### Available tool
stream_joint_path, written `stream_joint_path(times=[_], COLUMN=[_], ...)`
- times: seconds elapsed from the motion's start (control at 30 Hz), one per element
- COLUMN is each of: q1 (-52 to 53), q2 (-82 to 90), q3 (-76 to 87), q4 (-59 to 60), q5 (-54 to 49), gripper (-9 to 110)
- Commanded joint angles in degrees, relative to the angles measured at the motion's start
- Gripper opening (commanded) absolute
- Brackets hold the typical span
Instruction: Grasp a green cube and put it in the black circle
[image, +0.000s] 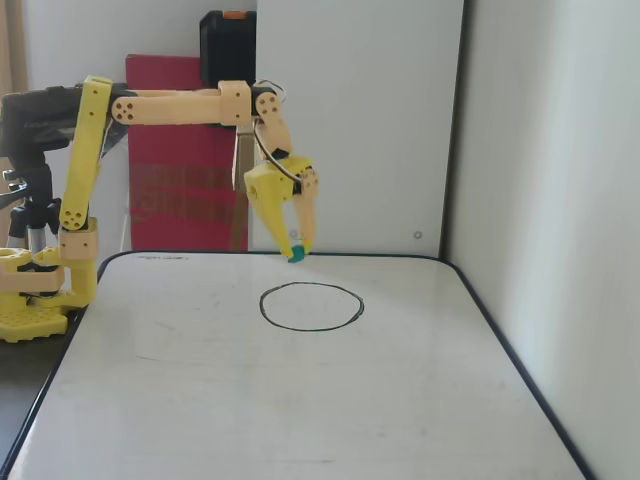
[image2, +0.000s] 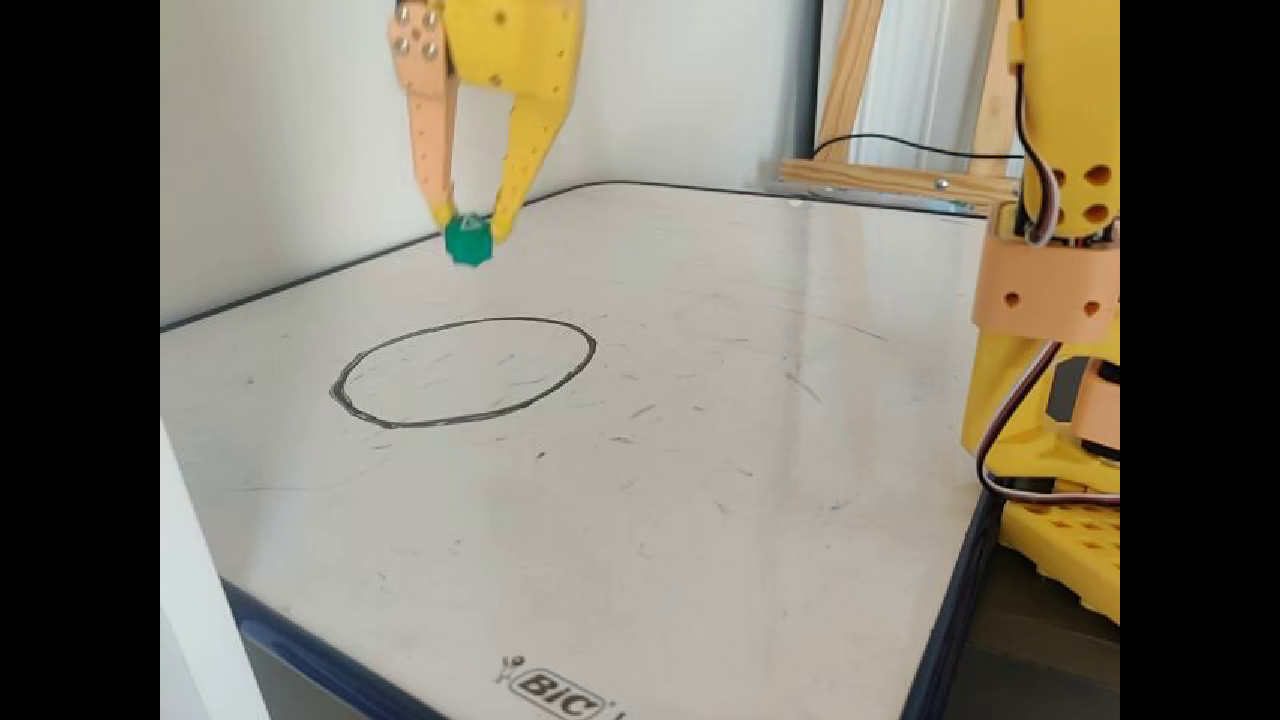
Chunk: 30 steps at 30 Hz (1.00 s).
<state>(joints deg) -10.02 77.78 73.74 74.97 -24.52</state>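
Green cube is pinched between the two fingertips of the gripper, jaws closed on it, fingers pointing down. It is seen faceted rather than square-edged in a fixed view, teal-green in the other. The cube is held off the whiteboard, clear of the surface as far as can be judged. The black circle is drawn on the board and shows lower than the cube in both fixed views; the cube is in the air roughly over it. In a fixed view the gripper hangs from the yellow arm, which is stretched out horizontally from its base at the left. A BIC logo is printed at the board's near edge. Faint marker smudges are scattered over the board.
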Motion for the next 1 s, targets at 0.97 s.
stream_joint_path(times=[0.97], q1=[0.9], q2=[-10.2], q3=[-4.2], q4=[-4.7], q5=[-0.5], gripper=[6])
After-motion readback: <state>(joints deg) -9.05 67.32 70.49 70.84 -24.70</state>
